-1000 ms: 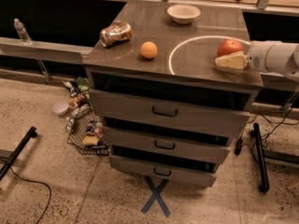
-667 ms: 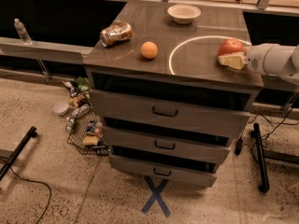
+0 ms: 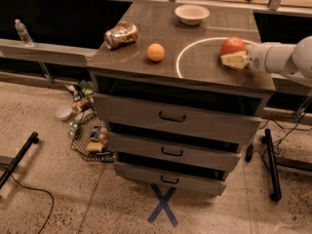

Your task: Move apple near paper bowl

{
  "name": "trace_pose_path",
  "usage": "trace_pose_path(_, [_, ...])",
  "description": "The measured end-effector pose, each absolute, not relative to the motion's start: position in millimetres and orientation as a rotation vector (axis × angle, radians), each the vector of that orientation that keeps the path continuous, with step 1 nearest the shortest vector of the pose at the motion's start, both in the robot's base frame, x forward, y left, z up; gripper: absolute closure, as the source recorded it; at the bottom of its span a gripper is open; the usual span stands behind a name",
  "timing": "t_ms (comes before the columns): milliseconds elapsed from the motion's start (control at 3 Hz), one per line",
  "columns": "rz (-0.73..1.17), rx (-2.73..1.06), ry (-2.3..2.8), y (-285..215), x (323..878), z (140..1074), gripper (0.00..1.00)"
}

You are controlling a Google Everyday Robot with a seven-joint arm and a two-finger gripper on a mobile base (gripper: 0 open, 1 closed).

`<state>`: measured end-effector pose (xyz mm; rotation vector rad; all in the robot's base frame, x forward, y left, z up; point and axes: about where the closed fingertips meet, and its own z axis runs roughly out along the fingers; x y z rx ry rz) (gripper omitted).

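The red apple point(image 3: 233, 44) with a yellow blush is at the right side of the brown cabinet top point(image 3: 161, 28), inside a white painted ring point(image 3: 178, 62). My gripper point(image 3: 230, 52) reaches in from the right on a white arm and is shut on the apple. One pale finger point(image 3: 235, 60) shows in front of the apple and the other is hidden behind it. The off-white paper bowl point(image 3: 192, 13) stands at the back of the top, up and to the left of the apple, and apart from it.
A small orange fruit point(image 3: 156, 52) lies mid-top and a dented metallic can point(image 3: 121, 35) lies on its side at the left. The cabinet has three drawers point(image 3: 171, 117). A wire basket of litter point(image 3: 87, 130) sits on the floor at the left. A black stand leg point(image 3: 271, 165) is at the right.
My gripper and the apple have moved together a little to the left and toward the back of the top. The bowl, orange and can have not moved.
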<state>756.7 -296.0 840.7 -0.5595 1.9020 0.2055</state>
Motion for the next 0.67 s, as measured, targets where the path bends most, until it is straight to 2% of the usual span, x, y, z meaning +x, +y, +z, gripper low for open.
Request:
trace_pose_path(333, [0.174,-0.583,1.896,-283,793,845,1.0])
trace_pose_path(667, [0.142,-0.578,1.899,-274,833,846,1.0])
